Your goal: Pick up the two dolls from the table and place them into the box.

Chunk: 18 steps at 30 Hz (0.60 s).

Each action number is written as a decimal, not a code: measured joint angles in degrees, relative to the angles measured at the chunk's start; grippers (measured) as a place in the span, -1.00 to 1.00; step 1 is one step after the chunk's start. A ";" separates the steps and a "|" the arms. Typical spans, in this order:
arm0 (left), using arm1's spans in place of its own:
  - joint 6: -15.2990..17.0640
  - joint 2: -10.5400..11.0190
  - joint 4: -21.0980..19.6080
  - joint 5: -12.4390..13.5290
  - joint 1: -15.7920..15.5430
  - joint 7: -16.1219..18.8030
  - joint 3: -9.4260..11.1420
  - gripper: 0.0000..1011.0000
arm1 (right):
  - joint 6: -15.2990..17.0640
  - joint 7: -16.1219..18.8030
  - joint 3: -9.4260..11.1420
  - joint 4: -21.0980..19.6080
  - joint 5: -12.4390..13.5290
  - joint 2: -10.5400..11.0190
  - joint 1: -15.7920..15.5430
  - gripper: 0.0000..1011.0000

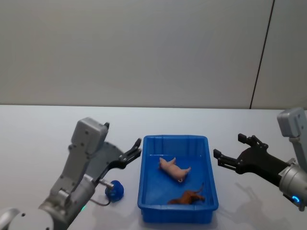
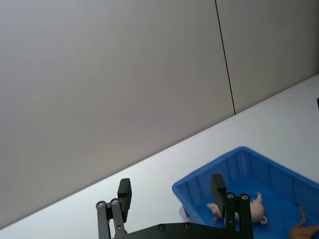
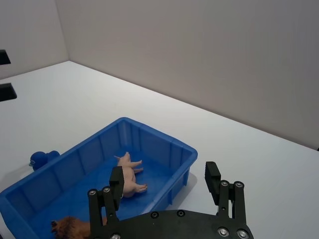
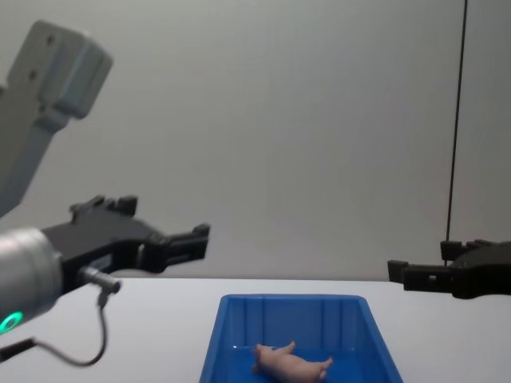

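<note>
Head view: pink doll [image 1: 174, 169] and brown doll [image 1: 188, 197] are seen lying inside box [image 1: 148, 191]; left gripper [image 1: 134, 152] is held left of it, right gripper [image 1: 228, 151] right of it. Wrist views: jaws are spread, nothing is gripped. Chest view: both are held above table [image 4: 160, 319].

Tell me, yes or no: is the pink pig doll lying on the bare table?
No, the pink pig doll lies inside the blue box, near the brown doll.
</note>
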 joint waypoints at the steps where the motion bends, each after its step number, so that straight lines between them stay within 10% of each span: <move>1: 0.18 0.41 -0.16 -0.29 0.37 0.00 -0.16 0.98 | -0.01 0.00 0.02 -0.01 0.01 0.02 -0.01 0.98; 18: 2.24 5.24 2.60 -5.53 3.72 -7.71 -2.14 0.98 | -0.21 0.00 0.25 -0.14 0.18 0.30 -0.14 0.98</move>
